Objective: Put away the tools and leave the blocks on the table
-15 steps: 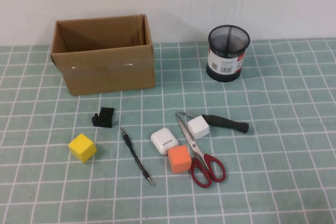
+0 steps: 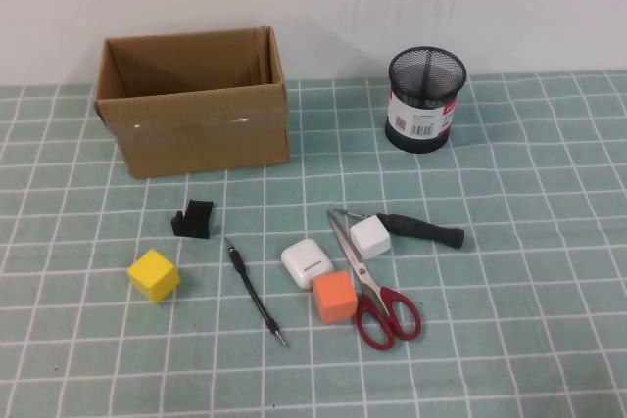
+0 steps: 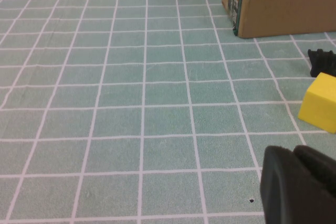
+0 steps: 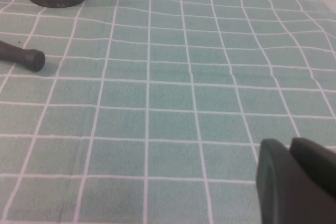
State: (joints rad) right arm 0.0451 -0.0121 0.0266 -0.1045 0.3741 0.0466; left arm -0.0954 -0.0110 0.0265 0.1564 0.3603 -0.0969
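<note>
Nothing moved since the earlier frame. On the teal, white-gridded bench (image 2: 549, 340), left to right: open corrugated cardboard box (image 2: 194, 103) at the back; matte yellow cube (image 2: 154, 274) near the front; small black plastic clip (image 2: 193, 219); thin black pen-like driver (image 2: 256, 292) lying diagonally, metal tip toward the front; glossy rounded white earbud case (image 2: 307, 262); orange cube (image 2: 334, 297) touching the steel blades of the red-handled scissors (image 2: 373, 286); white cube (image 2: 370, 237) resting against the black-handled screwdriver (image 2: 416, 229); round black mesh cup (image 2: 425, 98) at the back. Left gripper (image 3: 302, 184) low over bare bench beside the yellow cube, dark finger edge only, jaws shut. Right gripper (image 4: 296, 182) low over bare bench, well apart from the screwdriver's handle end, jaws likewise shut.
</note>
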